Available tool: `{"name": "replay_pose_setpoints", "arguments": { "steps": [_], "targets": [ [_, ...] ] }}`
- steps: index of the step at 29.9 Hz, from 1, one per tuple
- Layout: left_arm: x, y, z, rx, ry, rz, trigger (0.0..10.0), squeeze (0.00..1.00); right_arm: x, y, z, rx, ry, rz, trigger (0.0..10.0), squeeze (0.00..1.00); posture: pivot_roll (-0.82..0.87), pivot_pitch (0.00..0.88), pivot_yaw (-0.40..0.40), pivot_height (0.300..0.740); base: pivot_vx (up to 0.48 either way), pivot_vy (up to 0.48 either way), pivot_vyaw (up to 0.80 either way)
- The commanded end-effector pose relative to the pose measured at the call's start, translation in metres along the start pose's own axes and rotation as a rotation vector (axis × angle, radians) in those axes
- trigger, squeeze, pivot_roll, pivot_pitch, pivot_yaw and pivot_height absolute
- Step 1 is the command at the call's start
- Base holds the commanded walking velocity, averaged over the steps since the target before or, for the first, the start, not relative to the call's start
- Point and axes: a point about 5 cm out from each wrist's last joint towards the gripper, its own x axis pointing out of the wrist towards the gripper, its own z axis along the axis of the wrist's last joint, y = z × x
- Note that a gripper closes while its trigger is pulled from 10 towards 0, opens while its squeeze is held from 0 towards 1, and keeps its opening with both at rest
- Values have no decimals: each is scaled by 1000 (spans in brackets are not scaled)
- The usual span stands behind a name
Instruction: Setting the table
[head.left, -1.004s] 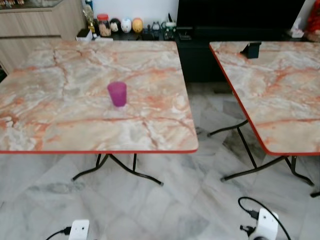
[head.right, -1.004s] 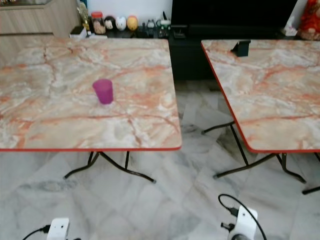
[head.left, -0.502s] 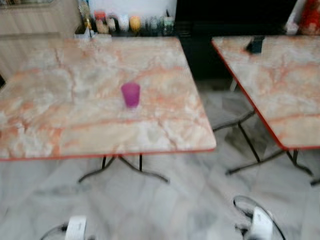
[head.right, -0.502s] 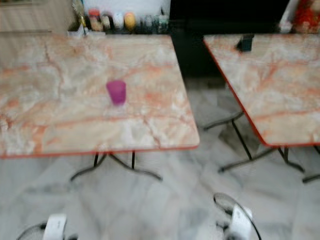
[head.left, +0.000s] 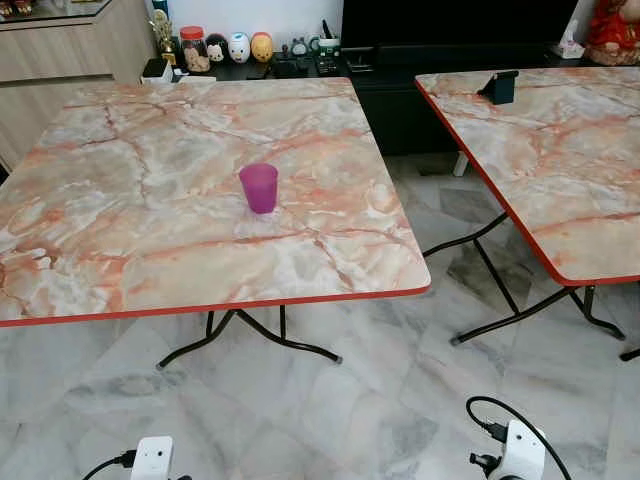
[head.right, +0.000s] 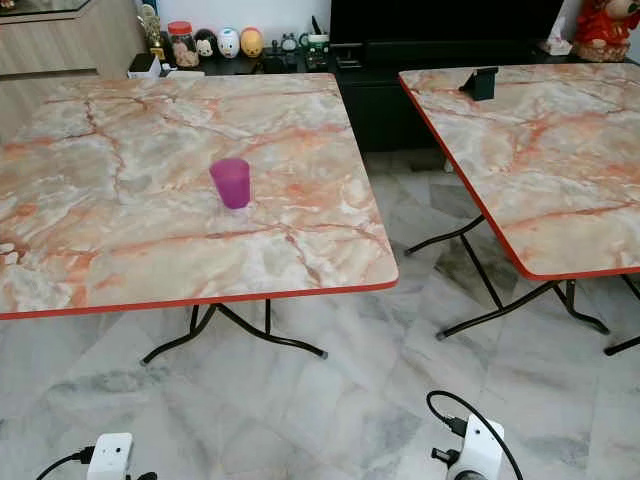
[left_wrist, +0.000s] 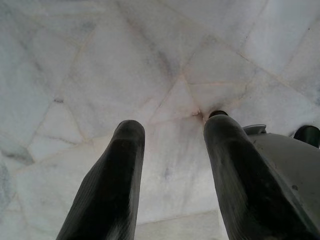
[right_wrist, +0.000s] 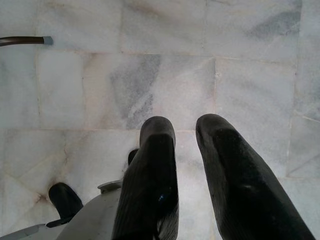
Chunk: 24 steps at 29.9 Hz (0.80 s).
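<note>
The left hand (left_wrist: 172, 170) hangs low over the pale marble floor (left_wrist: 125, 65), its two matte black fingers (left_wrist: 112, 195) spread well apart with only tile between them, holding and touching nothing. The right hand (right_wrist: 187, 170) also points down at the grey-veined floor; its fingers (right_wrist: 150, 180) stand a narrower gap apart, open and empty. From the head, both white wrist housings with black cables sit low at the near edge, the left one (head.left: 153, 460) and the right one (head.left: 520, 455).

Beyond them stands a square folding surface (head.left: 150, 250) with a glossy peach marble pattern, thin red edging and curved black metal legs (head.left: 250, 335). A translucent purple plastic cup (head.left: 259, 187), tapered and upright, stands alone toward its middle, slightly right, well away from both hands. To the right, across a strip of floor, a second matching surface (head.left: 560, 170) carries a small black stand (head.left: 499, 87) at its far corner. Along the far wall, a jar and small rounded figurines (head.left: 238, 46) line a low dark cabinet.
</note>
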Motion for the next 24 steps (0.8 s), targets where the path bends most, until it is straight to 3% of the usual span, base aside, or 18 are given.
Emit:
{"name": "replay_pose_setpoints", "arguments": {
  "steps": [1, 6, 24],
  "targets": [
    [-1, 0, -3, -3, 15, -6, 10000, 0, 0, -2, 0, 5, -4, -5, 10000, 0, -32, 0, -3, 740, 0, 0, 0],
    [-1, 0, -4, -4, 16, -7, 10000, 0, 0, -2, 0, -3, -2, -5, 10000, 0, -31, 0, -3, 740, 0, 0, 0],
    [-1, -1, -5, -8, 20, -7, 10000, 0, 0, -3, -2, -13, 3, -2, 10000, 0, -29, 0, -6, 740, 280, 0, 0]
  ]
}}
